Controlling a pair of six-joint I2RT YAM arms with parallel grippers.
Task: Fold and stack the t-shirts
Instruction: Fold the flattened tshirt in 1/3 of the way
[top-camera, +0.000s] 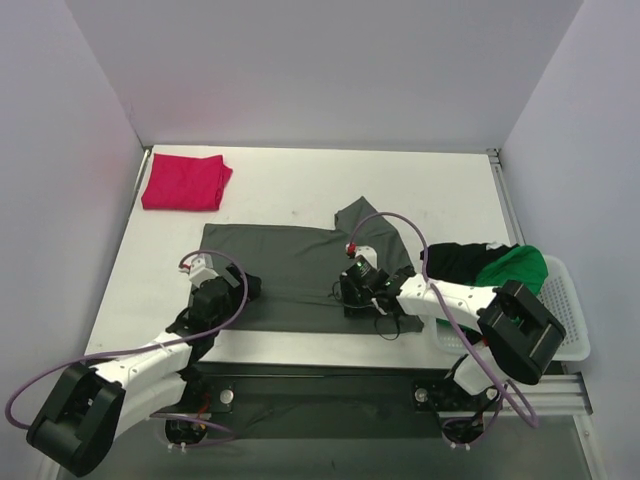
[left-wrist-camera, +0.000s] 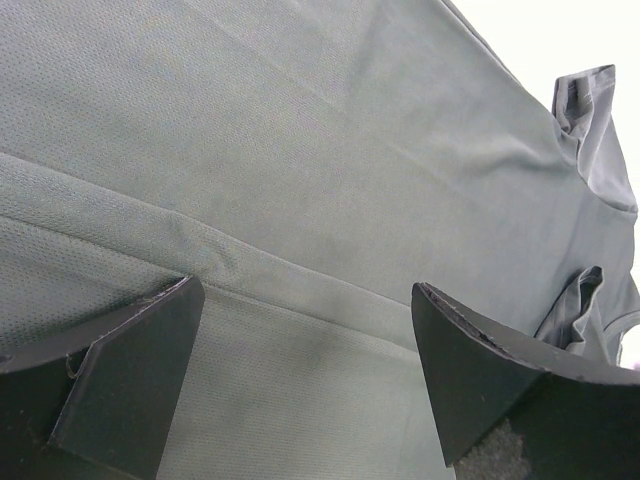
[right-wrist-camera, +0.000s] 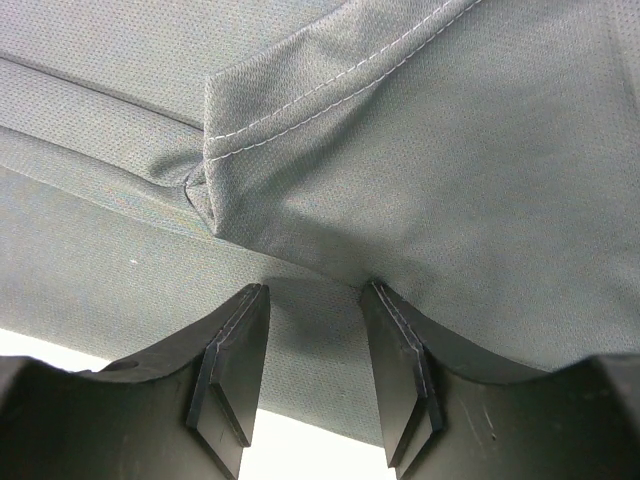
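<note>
Black wedge-fingered right claw (right-wrist-camera: 312, 292) faces dimpled grey-green t-shirt (right-wrist-camera: 450, 150).

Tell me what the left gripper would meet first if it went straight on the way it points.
Most likely the dark grey-green t-shirt: the left gripper points open-jawed at its spread cloth, with nothing in between. How near the cloth lies is unclear.

My left arm (top-camera: 150, 355) extended forward and inward, left gripper (left-wrist-camera: 305, 298) jaws fully spread, my right arm (top-camera: 455, 298) folded leftward, right gripper (right-wrist-camera: 315, 292) jaws partly apart.
</note>
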